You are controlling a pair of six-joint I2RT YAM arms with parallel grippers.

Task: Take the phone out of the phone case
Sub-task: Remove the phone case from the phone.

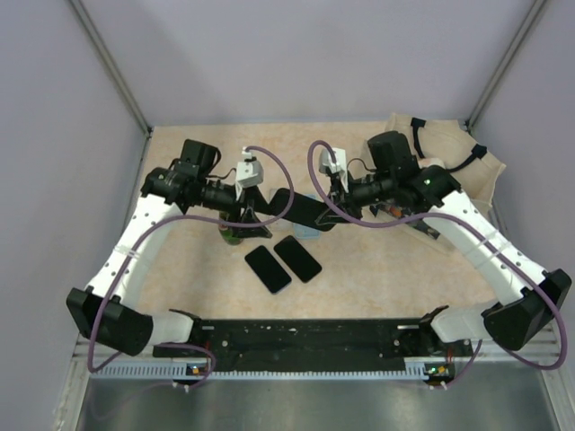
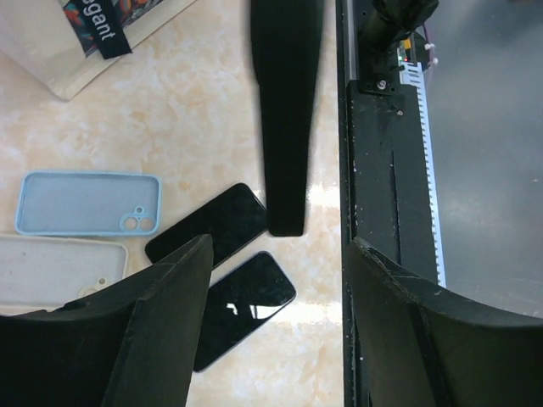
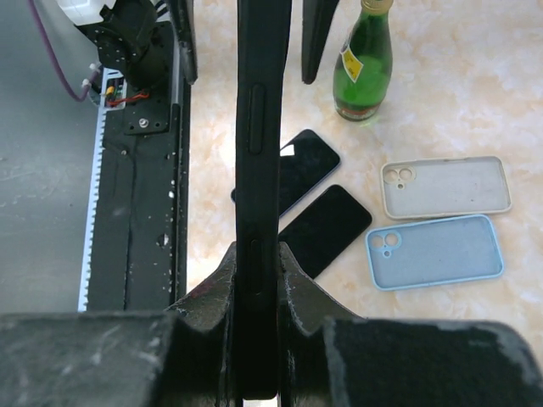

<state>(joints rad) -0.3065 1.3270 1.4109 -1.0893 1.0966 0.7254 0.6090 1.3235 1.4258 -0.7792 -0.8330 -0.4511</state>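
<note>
Seeing right gripper (image 3: 257, 270) clamped on black phone case (image 3: 257, 127), pads pinching both flat faces, side-button edge turned up toward the wrist camera. Holding it off the table (image 1: 377, 278), long axis pointing toward the left arm. Can't confirm a phone inside from any view.

Seeing left gripper (image 2: 278, 246) with jaws wide apart, gripping nothing. Free end of the case just ahead of the gap, touching neither finger.

On the table under the case: first black phone (image 1: 268, 268) and second black phone (image 1: 297, 259), flat, glossy face up, just beside each other, both bare.

Next to those: light blue case (image 3: 434, 252) and beige case (image 3: 445, 186), flat, open side up, empty, parallel and nearly touching.

Green bottle (image 3: 365, 64) upright near the left gripper. Cloth bag (image 1: 467, 171) at the far right corner, well apart from the phones.
</note>
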